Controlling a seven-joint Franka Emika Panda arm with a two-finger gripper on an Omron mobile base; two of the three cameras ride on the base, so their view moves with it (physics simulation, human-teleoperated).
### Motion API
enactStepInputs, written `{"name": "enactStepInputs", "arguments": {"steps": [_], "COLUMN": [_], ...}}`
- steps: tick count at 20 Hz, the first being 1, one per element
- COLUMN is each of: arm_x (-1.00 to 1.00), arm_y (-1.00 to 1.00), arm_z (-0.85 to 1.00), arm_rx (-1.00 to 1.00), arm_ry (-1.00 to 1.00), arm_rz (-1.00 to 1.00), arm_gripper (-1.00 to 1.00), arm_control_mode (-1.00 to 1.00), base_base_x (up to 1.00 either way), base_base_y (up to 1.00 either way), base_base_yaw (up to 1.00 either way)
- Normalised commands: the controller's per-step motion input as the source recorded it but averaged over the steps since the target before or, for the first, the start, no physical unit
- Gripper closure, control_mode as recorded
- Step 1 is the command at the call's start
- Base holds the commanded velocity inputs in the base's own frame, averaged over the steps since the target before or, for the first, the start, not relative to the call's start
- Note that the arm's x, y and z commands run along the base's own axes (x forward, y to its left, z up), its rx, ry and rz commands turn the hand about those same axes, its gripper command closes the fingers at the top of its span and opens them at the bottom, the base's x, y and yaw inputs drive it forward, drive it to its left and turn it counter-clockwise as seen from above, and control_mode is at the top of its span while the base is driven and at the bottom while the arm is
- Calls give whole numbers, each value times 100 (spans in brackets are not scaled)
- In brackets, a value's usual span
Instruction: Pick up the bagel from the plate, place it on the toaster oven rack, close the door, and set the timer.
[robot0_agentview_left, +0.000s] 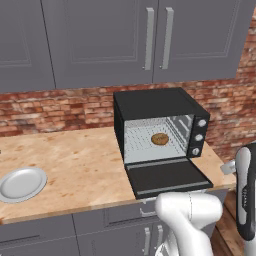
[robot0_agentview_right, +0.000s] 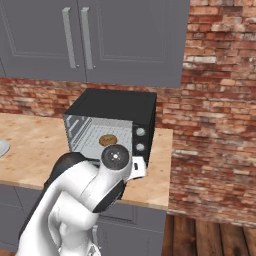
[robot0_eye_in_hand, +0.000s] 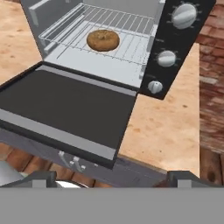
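The bagel (robot0_eye_in_hand: 103, 40) lies on the toaster oven rack (robot0_eye_in_hand: 127, 41) at upper centre of the hand view, while the door (robot0_eye_in_hand: 65, 107) hangs fully open, flat across the left of the frame. The gripper (robot0_eye_in_hand: 113, 178) waits at the bottom edge, jaws spread wide and empty. In the left base view, the plate (robot0_agentview_left: 22, 183) sits bare at lower left on the counter (robot0_agentview_left: 80, 160).

Grey cabinet doors w/ silver bar handles (robot0_agentview_left: 149, 37) up top; red brick wall (robot0_agentview_left: 60, 105) behind; tan wood-look counter (robot0_agentview_left: 80, 160) below.

The arm (robot0_agentview_right: 80, 200) hides the door; plate (robot0_agentview_right: 2, 148) cut off.
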Motion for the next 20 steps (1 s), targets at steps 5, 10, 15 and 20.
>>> {"name": "enactStepInputs", "arguments": {"steps": [5, 10, 15, 20], "arm_x": [-17, 0, 0, -20], "arm_y": [-11, -1, -2, -14], "arm_z": [0, 3, 4, 0], "arm_rx": [12, 30, 36, 38], "arm_ry": [-2, 1, 7, 21], "arm_rz": [-7, -18, -16, -20], "arm_gripper": [-100, -100, -100, -100], "arm_control_mode": [-100, -100, -100, -100], "base_base_x": [0, 0, 0, 0], "base_base_y": [0, 0, 0, 0], "base_base_yaw": [0, 0, 0, 0]}}
